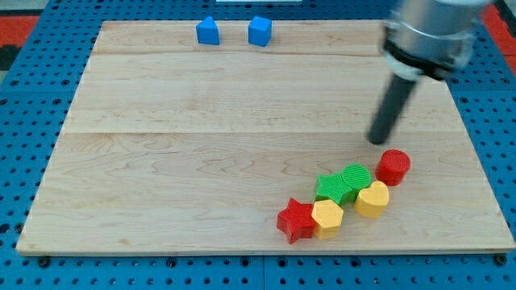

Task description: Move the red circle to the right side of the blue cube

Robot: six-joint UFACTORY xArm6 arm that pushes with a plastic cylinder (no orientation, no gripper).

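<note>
The red circle (393,167) is a short red cylinder at the view's lower right, at the upper right end of a cluster of blocks. The blue cube (260,31) sits near the view's top edge of the board, with a blue triangle block (208,31) to its left. My tip (378,140) stands on the board just up and left of the red circle, a small gap away from it. The rod runs up to the arm at the view's top right.
Next to the red circle lie a yellow heart-like block (372,199), two green blocks (355,178) (329,188), a yellow hexagon (327,217) and a red star (296,221). The wooden board (201,161) rests on a blue pegboard.
</note>
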